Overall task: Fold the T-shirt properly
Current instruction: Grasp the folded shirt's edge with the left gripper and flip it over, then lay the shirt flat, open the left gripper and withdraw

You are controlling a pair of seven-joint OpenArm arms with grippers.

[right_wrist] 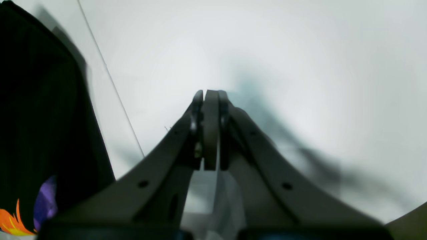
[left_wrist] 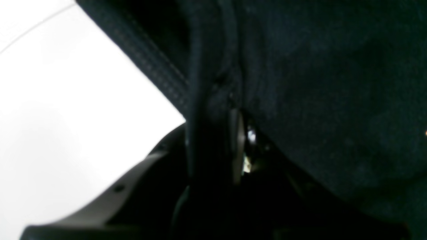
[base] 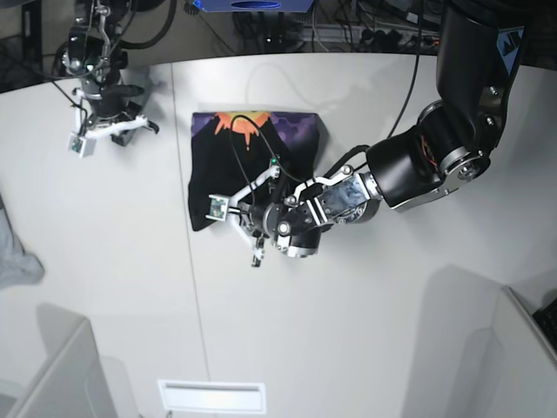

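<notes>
In the left wrist view, black T-shirt cloth filled most of the frame, its stitched hem running diagonally over the white surface. The left fingers were clenched on a fold of that cloth.

In the right wrist view, the right fingers were pressed together, grasping nothing, above bare surface, the T-shirt's purple and orange print at the frame's left edge.

In the base view, the T-shirt lay folded on the surface, print edge toward the far side. The left arm reached to the T-shirt's near edge; the right arm hung well apart from it. A grey cloth lay far from the T-shirt.
</notes>
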